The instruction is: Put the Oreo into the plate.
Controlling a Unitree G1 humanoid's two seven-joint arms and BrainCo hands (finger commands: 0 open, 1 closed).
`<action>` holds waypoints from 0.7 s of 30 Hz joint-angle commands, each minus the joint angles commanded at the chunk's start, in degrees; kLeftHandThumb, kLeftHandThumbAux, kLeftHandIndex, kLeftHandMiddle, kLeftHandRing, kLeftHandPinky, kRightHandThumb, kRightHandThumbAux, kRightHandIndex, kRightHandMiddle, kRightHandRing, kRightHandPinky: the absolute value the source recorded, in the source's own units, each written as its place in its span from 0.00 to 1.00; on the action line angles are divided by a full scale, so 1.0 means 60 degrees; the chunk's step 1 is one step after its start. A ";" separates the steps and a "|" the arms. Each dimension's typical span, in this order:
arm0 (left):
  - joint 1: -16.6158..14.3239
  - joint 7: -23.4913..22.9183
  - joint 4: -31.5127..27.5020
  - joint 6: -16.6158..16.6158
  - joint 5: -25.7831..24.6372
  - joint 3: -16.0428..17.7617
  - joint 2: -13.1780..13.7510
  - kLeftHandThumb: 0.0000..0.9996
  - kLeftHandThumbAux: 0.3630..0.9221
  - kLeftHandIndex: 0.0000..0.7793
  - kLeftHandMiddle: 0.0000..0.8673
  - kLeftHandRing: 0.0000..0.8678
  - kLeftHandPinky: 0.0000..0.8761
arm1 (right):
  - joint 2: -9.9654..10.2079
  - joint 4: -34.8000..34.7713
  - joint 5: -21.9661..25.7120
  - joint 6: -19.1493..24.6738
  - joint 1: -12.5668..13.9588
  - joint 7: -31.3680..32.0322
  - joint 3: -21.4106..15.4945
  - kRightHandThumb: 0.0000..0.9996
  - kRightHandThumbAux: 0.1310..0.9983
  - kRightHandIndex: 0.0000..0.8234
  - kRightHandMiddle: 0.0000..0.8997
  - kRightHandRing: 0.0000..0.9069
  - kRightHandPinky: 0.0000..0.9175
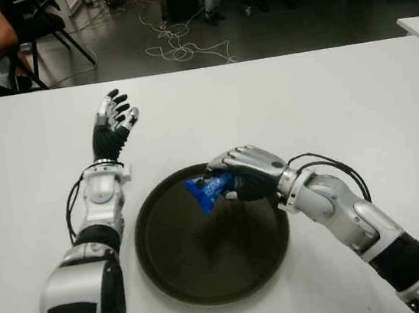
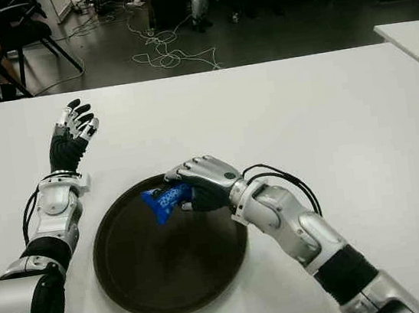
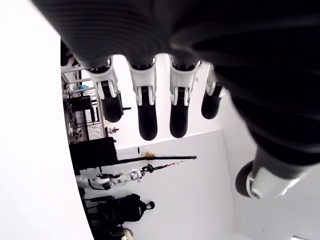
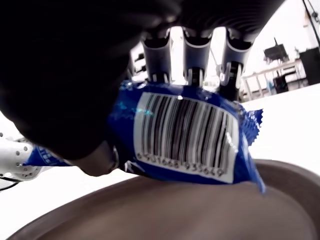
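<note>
Fingers spread and holding nothing, the left hand (image 1: 114, 116) is showing above the white counter (image 1: 326, 102), just left of the dark plate (image 1: 170, 270). Over the plate's far rim, the right hand (image 1: 235, 175) is gripping the blue Oreo packet (image 1: 208, 190) between thumb and fingers. Releasing this near the edge is risking the packet landing on the rim and sliding out onto the counter; the crinkly wrapper could also be catching on a fingertip as the hand opens.
</note>
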 joint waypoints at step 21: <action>0.0005 0.0057 -0.0017 0.0039 0.0075 -0.0047 0.0023 0.08 0.42 0.14 0.21 0.16 0.13 | 0.0127 0.0349 -0.0028 -0.0345 0.0052 -0.0354 -0.0131 0.22 0.72 0.35 0.37 0.33 0.21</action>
